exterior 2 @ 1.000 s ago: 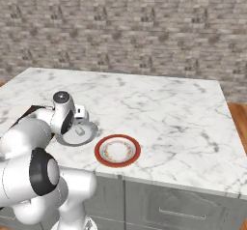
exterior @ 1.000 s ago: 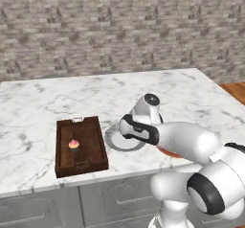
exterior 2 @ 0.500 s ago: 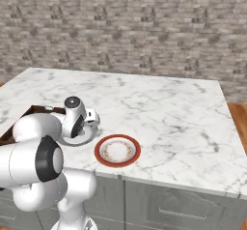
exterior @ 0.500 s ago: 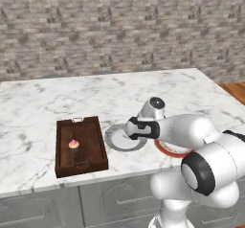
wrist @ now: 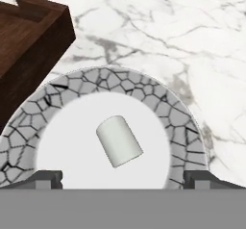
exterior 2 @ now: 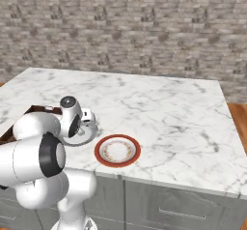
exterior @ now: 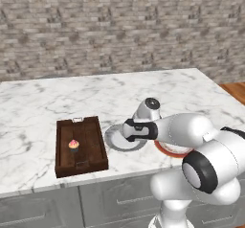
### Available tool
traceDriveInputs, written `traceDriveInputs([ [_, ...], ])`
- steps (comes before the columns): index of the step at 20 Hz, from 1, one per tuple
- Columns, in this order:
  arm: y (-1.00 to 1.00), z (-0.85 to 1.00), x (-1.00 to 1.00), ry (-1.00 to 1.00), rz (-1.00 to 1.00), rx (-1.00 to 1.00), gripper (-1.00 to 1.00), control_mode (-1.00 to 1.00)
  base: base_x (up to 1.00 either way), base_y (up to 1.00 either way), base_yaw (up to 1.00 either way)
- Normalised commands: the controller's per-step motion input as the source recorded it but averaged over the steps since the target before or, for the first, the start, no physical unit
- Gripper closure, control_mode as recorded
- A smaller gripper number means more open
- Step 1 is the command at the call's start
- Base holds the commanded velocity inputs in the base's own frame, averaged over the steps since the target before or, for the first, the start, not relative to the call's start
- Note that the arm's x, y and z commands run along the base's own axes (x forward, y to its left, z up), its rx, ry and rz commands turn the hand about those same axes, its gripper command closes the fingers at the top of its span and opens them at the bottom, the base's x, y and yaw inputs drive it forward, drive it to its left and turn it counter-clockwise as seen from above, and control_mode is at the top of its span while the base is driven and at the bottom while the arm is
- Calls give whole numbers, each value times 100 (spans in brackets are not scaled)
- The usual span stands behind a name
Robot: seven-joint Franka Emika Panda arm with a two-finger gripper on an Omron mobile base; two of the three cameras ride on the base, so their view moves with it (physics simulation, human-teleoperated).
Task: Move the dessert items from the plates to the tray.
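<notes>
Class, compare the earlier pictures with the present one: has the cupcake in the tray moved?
No. The cupcake sits at the same spot in the tray, in the half nearer the counter's front edge, as before.

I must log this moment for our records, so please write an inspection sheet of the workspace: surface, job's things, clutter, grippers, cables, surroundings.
Surface: white marble counter.
Job's things: cupcake sits in the wooden tray; white marshmallow lies on its side on the grey plate; red-rimmed plate holds no dessert.
Clutter: nothing seen.
Grippers: gripper open above the grey plate, fingertips still above the marshmallow, holding nothing.
Cables: nothing seen.
Surroundings: stone brick wall; grey cabinet drawers.
</notes>
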Motion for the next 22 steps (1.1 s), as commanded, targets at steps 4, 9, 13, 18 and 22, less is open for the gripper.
traceDriveInputs([
  [4,0,-6,0,0,0,0,-100,-100,0,0,0],
  [9,0,-18,0,0,0,0,-100,-100,0,0,0],
  [13,2,-28,3,0,0,0,-100,-100,0,0,0],
  [18,1,-25,17,0,0,0,-100,-100,0,0,0],
  [22,0,-15,31,0,0,0,-100,-100,0,0,0],
])
